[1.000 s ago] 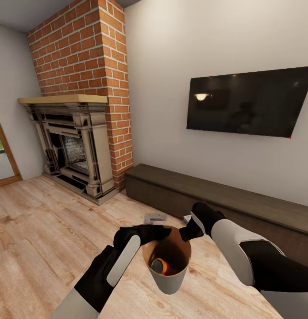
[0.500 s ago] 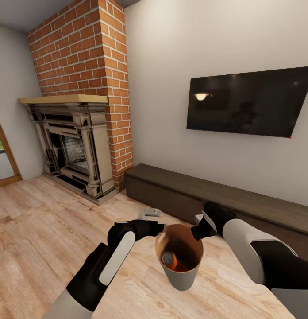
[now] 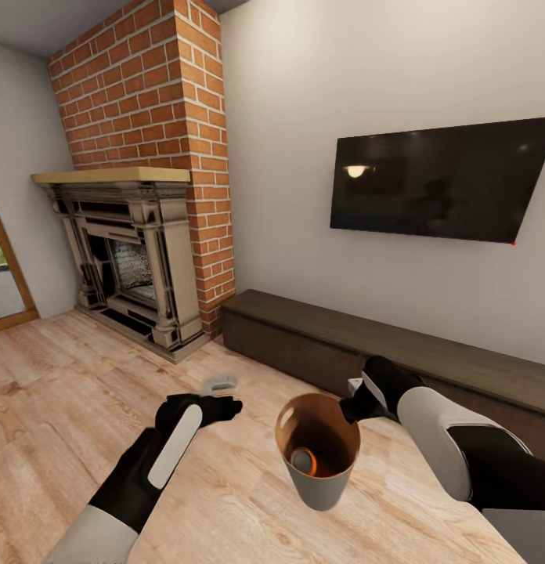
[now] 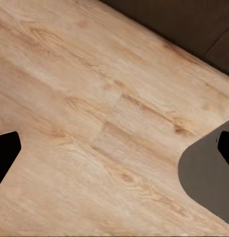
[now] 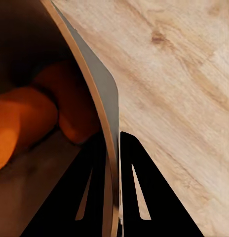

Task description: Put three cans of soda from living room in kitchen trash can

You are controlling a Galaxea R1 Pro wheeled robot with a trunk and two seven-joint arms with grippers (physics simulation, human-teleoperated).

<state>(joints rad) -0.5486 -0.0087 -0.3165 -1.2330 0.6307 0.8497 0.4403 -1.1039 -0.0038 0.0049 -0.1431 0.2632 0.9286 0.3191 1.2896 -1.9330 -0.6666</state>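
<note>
While carried: the bin [image 3: 317, 454] hangs above the wood floor [image 3: 61, 376] of the living room, held by its rim, mouth up and tilted slightly.
Right gripper [image 3: 352, 409]: its fingers [image 5: 134, 197] are pinched on the bin's thin wall, one inside and one outside, at the rim's far right side.
Cans: an orange can [image 3: 306, 460] lies on its side at the bottom of the bin; the right wrist view shows two orange shapes [image 5: 25, 123] close together inside. I cannot tell whether the blue one is there.
Left gripper [image 3: 229, 406]: spread wide and holding nothing; in its wrist view the two fingertips [image 4: 6, 148] stand at opposite edges with bare floor between them.
Key relation: the bin lies to the right of the left gripper, well apart from it, so the right arm alone bears the load; the grip sits on one side of the rim, and I judge the bin may swing as the robot drives.
Change: half a second ago the left gripper was just beside the bin's far-left rim; it has since drawn away to the left. The bin has hardly moved.
Surroundings: brick fireplace [image 3: 139, 157], wall TV [image 3: 445, 180], low dark bench [image 3: 304, 329].
</note>
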